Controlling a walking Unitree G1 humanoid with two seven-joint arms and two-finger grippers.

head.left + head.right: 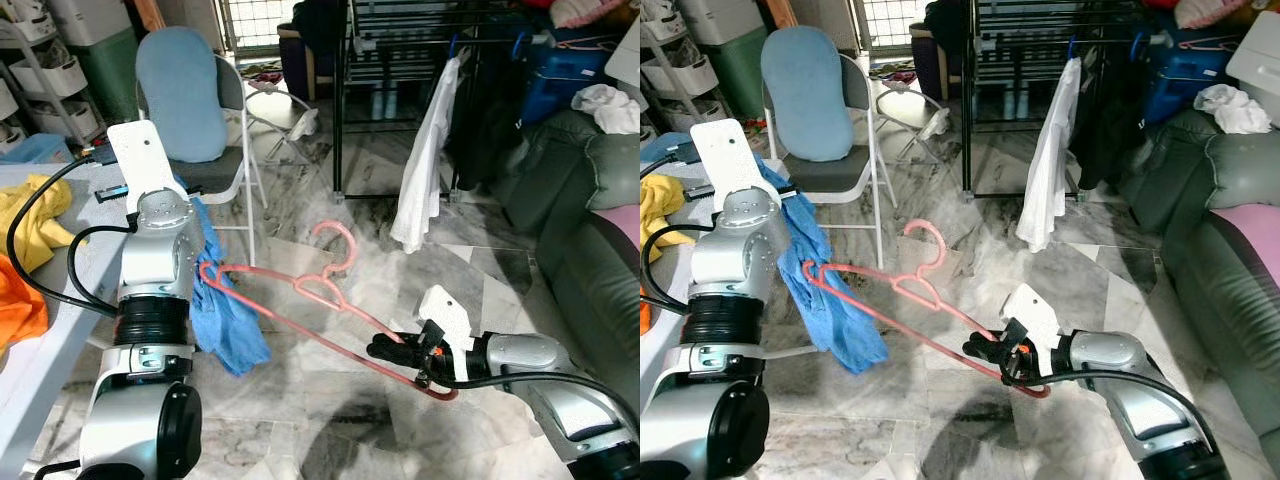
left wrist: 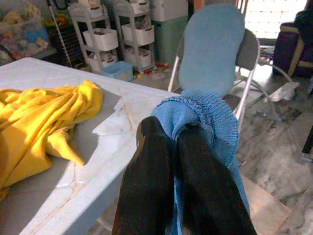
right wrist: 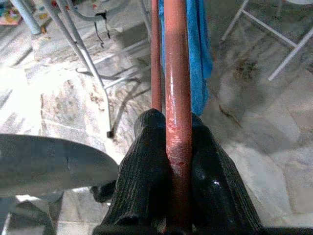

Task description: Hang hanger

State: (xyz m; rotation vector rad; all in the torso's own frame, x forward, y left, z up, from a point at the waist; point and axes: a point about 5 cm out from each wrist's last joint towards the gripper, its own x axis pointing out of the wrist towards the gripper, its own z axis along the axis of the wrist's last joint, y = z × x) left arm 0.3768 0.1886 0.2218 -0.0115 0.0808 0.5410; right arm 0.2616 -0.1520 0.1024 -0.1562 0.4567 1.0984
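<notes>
A pink-red hanger (image 1: pixel 330 290) lies slanted above the marble floor, hook (image 1: pixel 338 240) pointing up. My right gripper (image 1: pixel 388 350) is shut on the hanger's right end; in the right wrist view its bar (image 3: pixel 176 73) runs between the black fingers (image 3: pixel 142 161). The hanger's left end (image 1: pixel 208 270) is in front of a blue knit garment (image 1: pixel 225 310) that hangs beside the table. My left gripper (image 2: pixel 172 131) is shut on that garment's ribbed edge (image 2: pixel 195 110). From the head views the left arm (image 1: pixel 160 250) hides those fingers.
A white table (image 2: pixel 58 191) at left carries a yellow cloth (image 2: pixel 44 122) and an orange one (image 1: pixel 15 300). A folding chair with a blue cushion (image 1: pixel 185 95) stands behind. A black drying rack (image 1: pixel 400 60) holds a white shirt (image 1: pixel 425 160). A green sofa (image 1: pixel 590 220) is at right.
</notes>
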